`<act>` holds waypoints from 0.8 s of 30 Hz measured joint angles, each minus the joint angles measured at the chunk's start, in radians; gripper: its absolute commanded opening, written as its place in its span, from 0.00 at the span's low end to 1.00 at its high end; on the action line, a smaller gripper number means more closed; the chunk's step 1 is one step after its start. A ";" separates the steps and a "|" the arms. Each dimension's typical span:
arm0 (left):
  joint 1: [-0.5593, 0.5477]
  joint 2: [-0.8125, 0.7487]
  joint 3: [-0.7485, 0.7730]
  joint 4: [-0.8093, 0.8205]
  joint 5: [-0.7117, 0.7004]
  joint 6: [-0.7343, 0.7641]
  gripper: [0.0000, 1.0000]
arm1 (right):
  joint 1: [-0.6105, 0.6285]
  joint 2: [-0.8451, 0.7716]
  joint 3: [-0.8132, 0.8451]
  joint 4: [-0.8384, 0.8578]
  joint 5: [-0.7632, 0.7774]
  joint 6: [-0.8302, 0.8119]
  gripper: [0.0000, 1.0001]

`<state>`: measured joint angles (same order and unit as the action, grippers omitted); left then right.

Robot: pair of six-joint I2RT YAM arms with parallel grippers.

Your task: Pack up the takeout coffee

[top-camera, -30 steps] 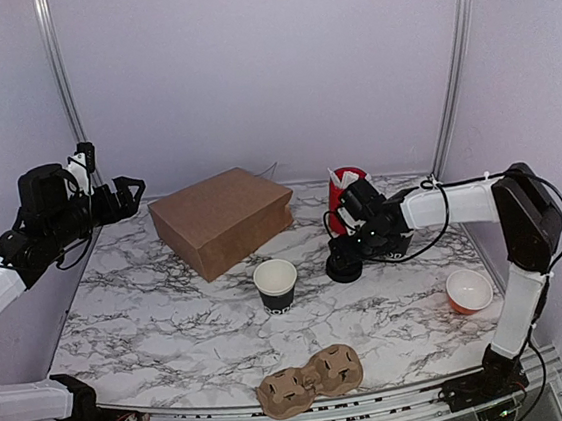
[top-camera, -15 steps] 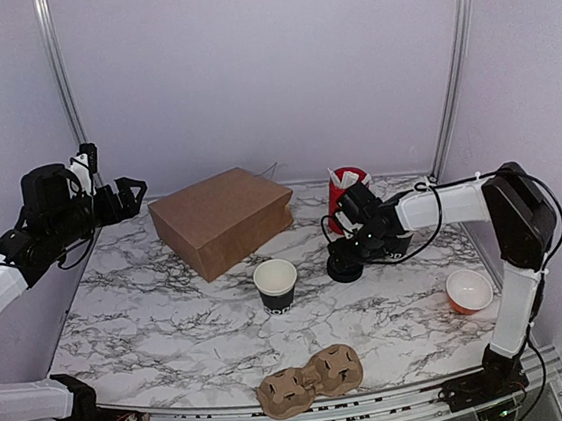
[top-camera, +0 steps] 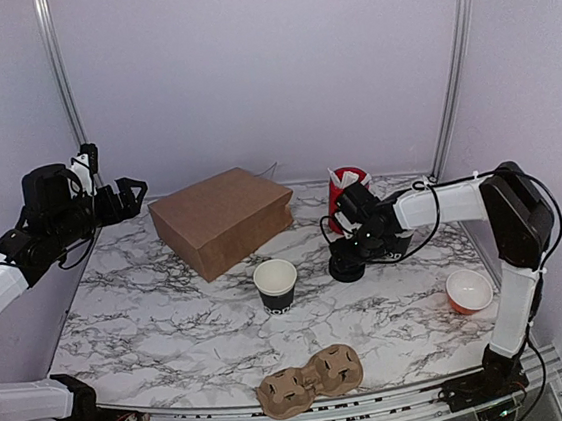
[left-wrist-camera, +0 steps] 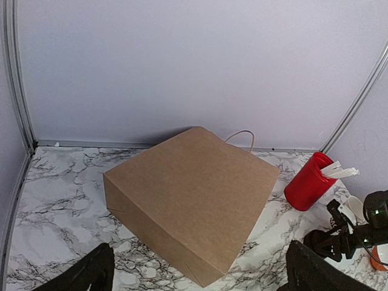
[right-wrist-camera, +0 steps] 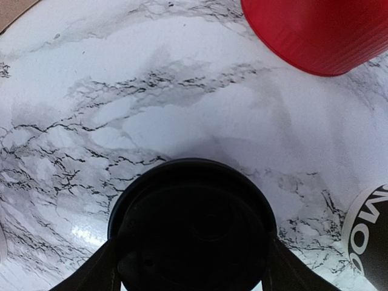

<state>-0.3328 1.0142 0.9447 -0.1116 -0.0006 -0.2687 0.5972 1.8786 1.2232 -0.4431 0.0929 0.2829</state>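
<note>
The takeout coffee's round black lid [right-wrist-camera: 193, 200] lies flat on the marble, and in the top view the lid [top-camera: 345, 269] sits right of centre. My right gripper [right-wrist-camera: 191, 270] [top-camera: 349, 254] is low over it, open, one finger on each side of the rim; whether they touch it I cannot tell. A black cup with white lettering [right-wrist-camera: 371, 233] shows at the right edge of the right wrist view. My left gripper [top-camera: 127, 195] [left-wrist-camera: 197, 276] hangs open and empty, high at the far left to the left of the brown paper bag [left-wrist-camera: 194, 194].
The brown paper bag [top-camera: 224, 219] lies on its side at the back. An open black cup with a white rim [top-camera: 276, 283] stands mid-table. The red tub of sachets [top-camera: 344, 192] is just behind my right gripper. An orange bowl [top-camera: 469, 291] sits right; a cardboard cup carrier [top-camera: 311, 379] lies near the front edge.
My right gripper's jaws have narrowed around the black lid and the arm has settled slightly. The left arm has not moved.
</note>
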 measured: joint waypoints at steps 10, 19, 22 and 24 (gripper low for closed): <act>0.000 0.000 0.000 0.000 0.000 0.000 0.99 | 0.010 0.000 0.042 -0.055 0.030 0.001 0.69; 0.000 0.004 0.000 0.001 0.000 0.000 0.99 | 0.012 -0.002 0.058 -0.076 0.031 0.000 0.70; 0.000 0.008 0.000 0.002 0.000 0.000 0.99 | 0.012 -0.002 0.057 -0.082 0.031 0.000 0.71; 0.000 0.010 0.000 0.002 0.000 0.000 0.99 | 0.012 -0.002 0.057 -0.085 0.031 0.001 0.72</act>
<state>-0.3328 1.0237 0.9447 -0.1101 -0.0006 -0.2687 0.6094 1.8771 1.2804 -0.5285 0.1242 0.2836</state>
